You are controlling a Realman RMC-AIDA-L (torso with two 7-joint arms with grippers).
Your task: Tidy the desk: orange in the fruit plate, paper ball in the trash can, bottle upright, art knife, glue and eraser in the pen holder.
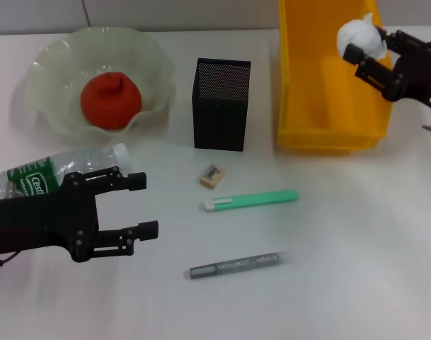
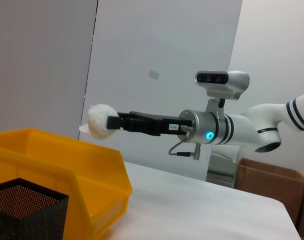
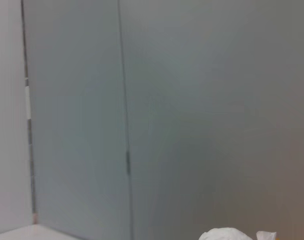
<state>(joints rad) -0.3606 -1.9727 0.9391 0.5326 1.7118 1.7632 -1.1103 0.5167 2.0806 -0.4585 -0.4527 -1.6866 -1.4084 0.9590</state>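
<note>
I see a red-orange orange (image 1: 110, 100) in a pale green plate (image 1: 52, 64). The bin (image 1: 328, 78) is bright yellow, the paper ball (image 1: 361, 37) white. The mesh holder (image 1: 221, 103) is black. The bottle (image 1: 56, 168) has a green label and white cap.

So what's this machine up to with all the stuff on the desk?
It is tidying up. Its right hand holds a crumpled paper ball over the yellow trash can, not yet dropped. The orange already sits in the pale-green fruit plate. Its left hand hovers open next to the bottle, which lies on its side. The eraser, a green pen-like item and a grey one lie on the desk, outside the black mesh pen holder.
</note>
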